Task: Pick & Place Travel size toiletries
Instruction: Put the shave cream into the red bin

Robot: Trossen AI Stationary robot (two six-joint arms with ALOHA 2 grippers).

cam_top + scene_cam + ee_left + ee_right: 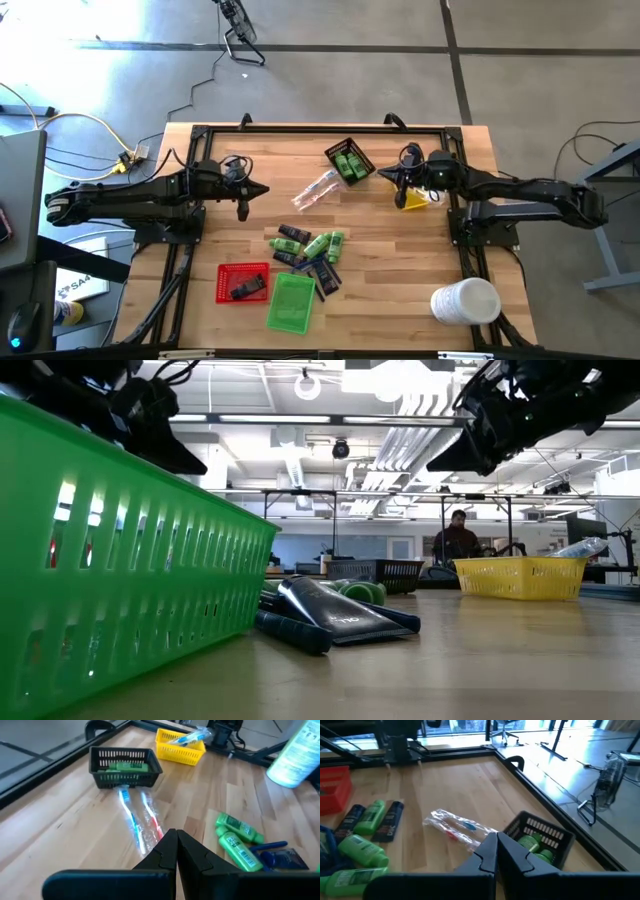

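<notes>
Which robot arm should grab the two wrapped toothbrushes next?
Probably left. The left gripper points at the wrapped toothbrushes with bare table between. The right gripper has the black tray beside it.

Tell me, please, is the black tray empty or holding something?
Holding something: green bottles lie inside the black tray, seen in both wrist views.

No legible text anywhere, green bottles (239, 851) carry label print and a barcode too small to read, dark packet (335, 615) bears a faint white mark, unreadable
</notes>
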